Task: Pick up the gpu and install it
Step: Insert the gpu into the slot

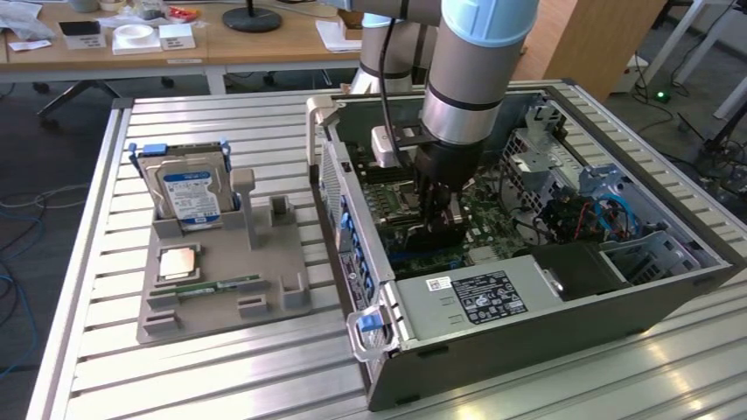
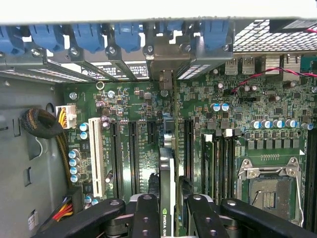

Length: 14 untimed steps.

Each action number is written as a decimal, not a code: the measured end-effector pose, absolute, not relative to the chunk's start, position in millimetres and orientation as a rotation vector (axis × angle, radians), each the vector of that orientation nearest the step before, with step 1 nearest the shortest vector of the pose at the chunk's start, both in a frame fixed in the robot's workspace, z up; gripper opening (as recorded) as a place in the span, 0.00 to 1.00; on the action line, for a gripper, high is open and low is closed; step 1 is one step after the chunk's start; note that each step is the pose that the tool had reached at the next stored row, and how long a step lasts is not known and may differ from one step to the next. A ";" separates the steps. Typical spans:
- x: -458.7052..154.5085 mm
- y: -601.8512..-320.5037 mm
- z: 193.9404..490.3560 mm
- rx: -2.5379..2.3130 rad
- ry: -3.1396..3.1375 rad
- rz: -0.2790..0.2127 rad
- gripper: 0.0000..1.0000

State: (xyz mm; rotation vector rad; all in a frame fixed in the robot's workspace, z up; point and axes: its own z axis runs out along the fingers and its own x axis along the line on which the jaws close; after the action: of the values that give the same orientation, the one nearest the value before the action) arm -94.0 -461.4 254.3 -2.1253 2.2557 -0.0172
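Note:
Seen edge-on in the wrist view, the gpu point(image 2: 167, 171) is a thin dark card with a green-lettered label, upright over the motherboard point(image 2: 237, 109). It sits in line with the long black slots. Its silvery bracket point(image 2: 166, 62) reaches the case's rear openings under the blue clips point(image 2: 89, 34). My gripper point(image 2: 167, 210) is shut on the card, black fingers point(image 2: 145, 215) on both faces. In the exterior view the gripper point(image 1: 442, 219) reaches down into the open computer case point(image 1: 386, 350), with the gpu point(image 1: 443, 234) dark below it.
Left of the case, a grey fixture point(image 1: 216, 311) holds the silver hard drive point(image 1: 189, 194), a CPU point(image 1: 178, 262) and a green memory stick point(image 1: 222, 286). Inside the case are the power supply point(image 1: 485, 297), drive cages point(image 1: 543, 149), cable bundles point(image 2: 42, 124) and the CPU socket point(image 2: 267, 191).

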 end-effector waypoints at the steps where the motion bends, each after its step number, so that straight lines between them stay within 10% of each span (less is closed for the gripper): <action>1: -93.9 -461.5 253.8 -2.126 2.256 -0.018 0.26; 14: -94.0 -461.4 253.1 -2.125 2.256 -0.017 0.26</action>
State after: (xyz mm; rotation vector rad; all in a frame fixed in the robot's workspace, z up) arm -94.0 -461.4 253.1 -2.1252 2.2556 -0.0172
